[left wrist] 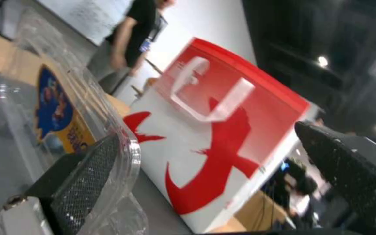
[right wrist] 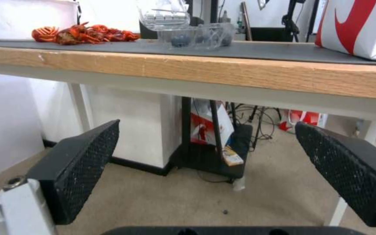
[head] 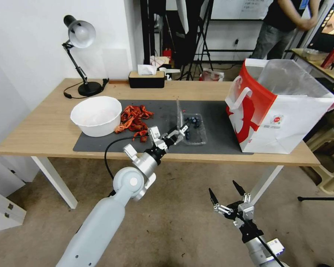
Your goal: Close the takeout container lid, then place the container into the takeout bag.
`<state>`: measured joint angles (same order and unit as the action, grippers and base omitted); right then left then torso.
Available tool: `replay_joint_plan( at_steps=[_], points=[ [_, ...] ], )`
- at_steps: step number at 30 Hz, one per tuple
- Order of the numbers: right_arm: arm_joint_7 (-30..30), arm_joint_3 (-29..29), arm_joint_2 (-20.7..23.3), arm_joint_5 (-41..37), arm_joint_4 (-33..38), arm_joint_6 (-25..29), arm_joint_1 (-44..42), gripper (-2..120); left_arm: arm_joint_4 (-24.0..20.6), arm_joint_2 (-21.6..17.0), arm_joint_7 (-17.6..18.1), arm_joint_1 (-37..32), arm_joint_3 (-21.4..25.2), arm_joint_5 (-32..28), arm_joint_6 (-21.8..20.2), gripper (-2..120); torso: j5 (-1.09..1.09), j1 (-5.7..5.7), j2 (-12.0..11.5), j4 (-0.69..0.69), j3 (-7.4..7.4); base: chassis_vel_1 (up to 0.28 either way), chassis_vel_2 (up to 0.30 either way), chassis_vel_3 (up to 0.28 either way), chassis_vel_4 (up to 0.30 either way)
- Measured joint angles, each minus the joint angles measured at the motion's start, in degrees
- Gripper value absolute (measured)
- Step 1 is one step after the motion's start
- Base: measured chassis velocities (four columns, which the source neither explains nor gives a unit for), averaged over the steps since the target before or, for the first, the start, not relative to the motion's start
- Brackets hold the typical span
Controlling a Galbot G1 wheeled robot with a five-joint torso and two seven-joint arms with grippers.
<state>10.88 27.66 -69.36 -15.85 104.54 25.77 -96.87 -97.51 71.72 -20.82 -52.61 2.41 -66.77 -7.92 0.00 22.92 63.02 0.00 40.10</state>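
Takeout container (head: 194, 130) on the grey mat (head: 211, 122), its lid (head: 179, 113) upright, just ahead of my left gripper (head: 181, 132), jaws spread, one finger (left wrist: 83, 169) against the lid. Takeout bag (head: 274, 111) beyond. My right gripper (head: 226, 191) hangs below the table (head: 44, 129), jaws spread, empty.

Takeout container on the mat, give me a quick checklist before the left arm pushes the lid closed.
1. Clear plastic hinged takeout container with dark blueberries sits flat on the grey mat: ok.
2. Clear labelled lid closed: not ok, it stands upright.
3. Left pincer at the lid: ok, open, one finger against the lid's edge.
4. White and red paper takeout bag open at the top, upright beside the container: ok.
5. Red crayfish pile and round white bowl apart from the container: ok.
6. Right pincer out of the way: ok, open, below the table edge.
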Motion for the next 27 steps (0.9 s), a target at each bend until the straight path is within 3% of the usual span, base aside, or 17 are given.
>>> replay_joint_plan(
  at_steps=[3,7,27],
  points=[
    [-0.1,-0.1,-0.1,0.2,0.0,-0.2,0.2,100,1.9,-0.9,-3.0,1.6,-1.3,2.8,0.3,100,0.00,-0.01,0.0,0.00,0.00,0.000,0.000,0.000,0.000],
    [-0.2,-0.1,-0.3,0.4,0.0,-0.4,0.3,100,4.1,-1.5,-4.4,3.7,-2.9,4.5,0.5,100,0.00,-0.01,0.0,0.00,0.00,0.000,0.000,0.000,0.000],
    [-0.6,0.1,-0.7,0.6,-0.7,-0.6,1.0,100,11.5,-1.6,-8.1,13.7,-8.8,7.0,0.3,100,0.00,0.00,0.0,0.00,0.01,0.000,0.000,0.000,0.000]
  ],
)
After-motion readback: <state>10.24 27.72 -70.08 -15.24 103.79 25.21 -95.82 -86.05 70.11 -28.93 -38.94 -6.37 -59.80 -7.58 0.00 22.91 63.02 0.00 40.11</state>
